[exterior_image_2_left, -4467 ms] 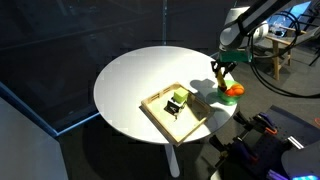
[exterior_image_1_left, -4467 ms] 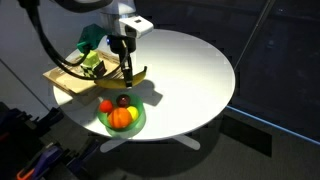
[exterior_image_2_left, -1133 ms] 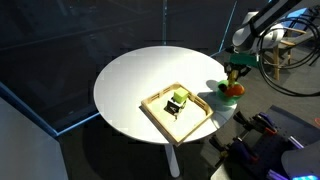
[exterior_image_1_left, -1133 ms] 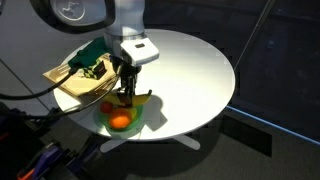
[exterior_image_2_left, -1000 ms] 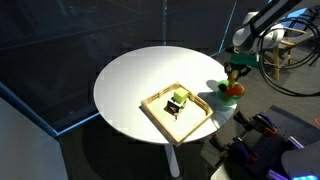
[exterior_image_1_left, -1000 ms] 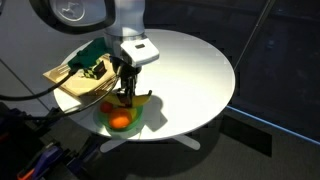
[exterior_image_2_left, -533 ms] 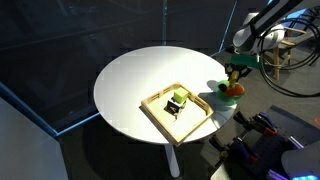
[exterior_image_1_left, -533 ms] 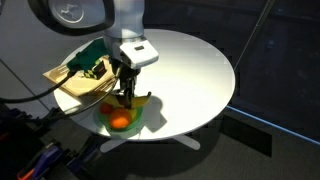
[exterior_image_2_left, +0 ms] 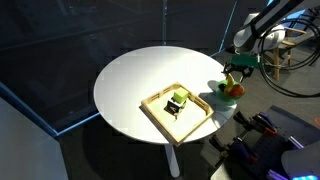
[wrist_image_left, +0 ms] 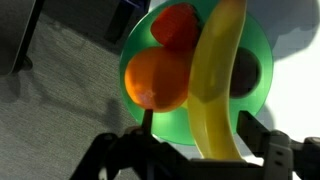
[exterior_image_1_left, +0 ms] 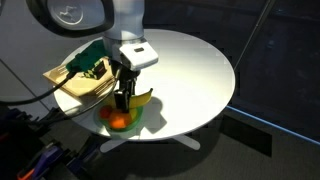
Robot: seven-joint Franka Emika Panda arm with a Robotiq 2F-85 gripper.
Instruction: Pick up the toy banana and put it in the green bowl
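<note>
My gripper [wrist_image_left: 195,124] was above the green bowl [wrist_image_left: 258,45]. Only the wrist view showed the toy banana [wrist_image_left: 215,80] between the jaws; they were opening, not clamping it.

In an exterior view the camera stands high and fairly near, looking down across the round table [exterior_image_1_left: 190,70]. My arm shows at 11 o'clock, the green bowl [exterior_image_1_left: 138,122] sits at the table's 7 o'clock edge, and the wooden tray [exterior_image_1_left: 68,88] at 9. In an exterior view from farther off and another side, the table [exterior_image_2_left: 140,80] fills the middle, with the bowl [exterior_image_2_left: 218,94] at its 3 o'clock, the tray [exterior_image_2_left: 156,123] at 5 and my arm at 2. Both share table, tray, bowl and my claw [exterior_image_1_left: 122,102]. My wrist camera looks straight down from very close: the bowl [wrist_image_left: 262,45] fills about half its width, my fingers [wrist_image_left: 275,150] at 6 o'clock.
</note>
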